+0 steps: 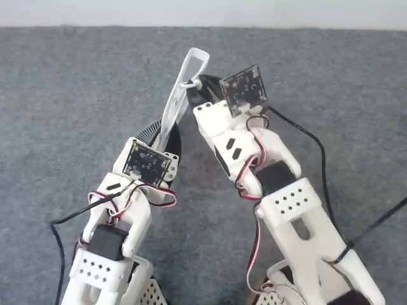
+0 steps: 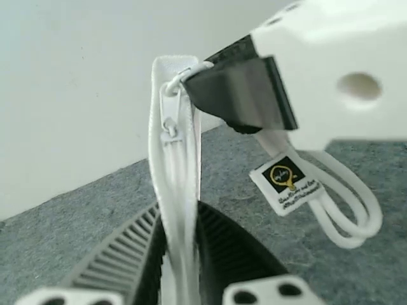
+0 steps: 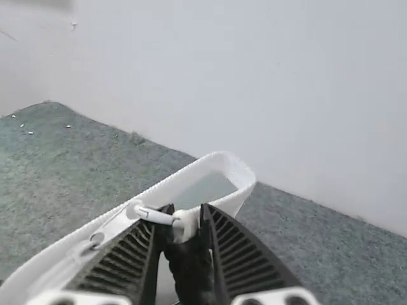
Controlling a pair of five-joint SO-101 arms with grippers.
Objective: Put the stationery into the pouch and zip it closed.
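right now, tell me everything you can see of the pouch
The pouch is white, fabric-looking, seen edge-on and held up above the grey table. The left gripper clamps its lower part. The right gripper pinches the zip pull by the slider near its upper end, where a loop sticks out. A tag on white cord hangs beside.

One pouch [image 1: 176, 101], two claws [image 1: 166, 135] [image 1: 193, 84].
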